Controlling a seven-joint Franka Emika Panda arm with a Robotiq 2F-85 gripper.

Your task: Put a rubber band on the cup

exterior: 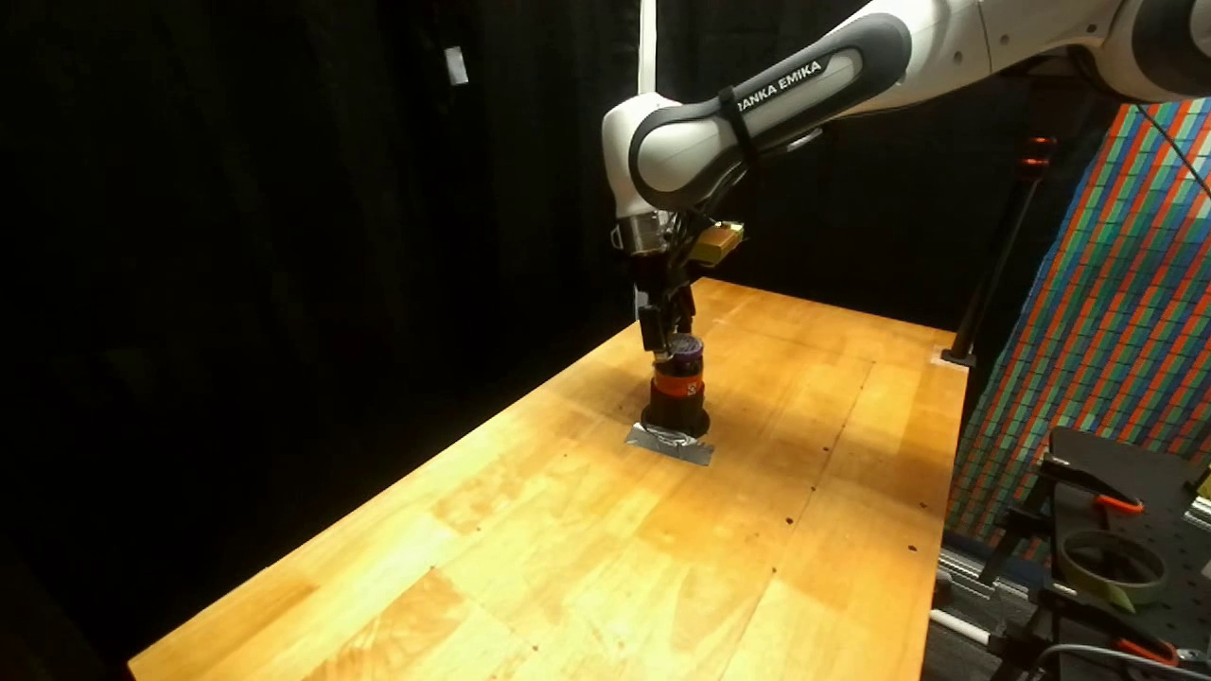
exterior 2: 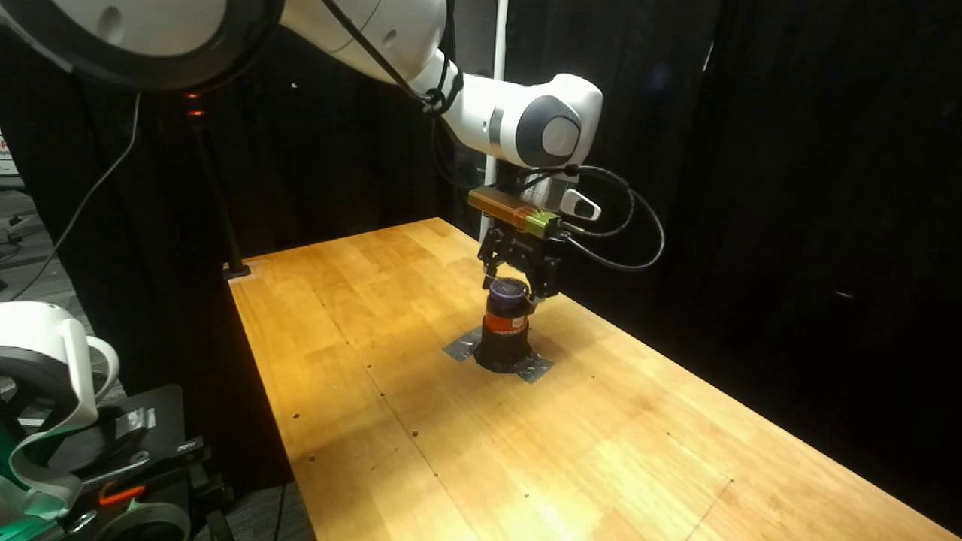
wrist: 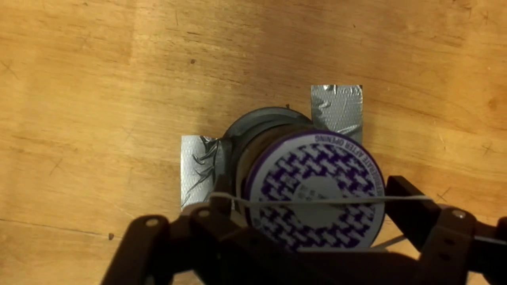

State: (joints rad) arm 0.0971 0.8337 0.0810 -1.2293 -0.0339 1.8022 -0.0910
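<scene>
Jaws spread apart astride purple-patterned lid [wrist: 317,186]; jar [exterior 2: 506,321] upright in black base [exterior 2: 502,355] on worktop [exterior 2: 601,428]. Rubber band [wrist: 317,202] stretched between jaws, crossing over lid. Hazard: off-centre lowering could catch band on lid's edge, flicking it loose.

black curtains [exterior: 284,236] behind a bright, honey-brown wooden table [exterior: 568,549]

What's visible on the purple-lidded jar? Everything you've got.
Upright jar, material unclear: dark sides, orange-red label, flat white-and-purple patterned lid printed "REFRIGERATE AFTER OPENING". It rises from a round black base taped to the wooden table. In the wrist view, a pale rubber band stretched by the open gripper crosses over the lid; whether either touches it is unclear.
</scene>
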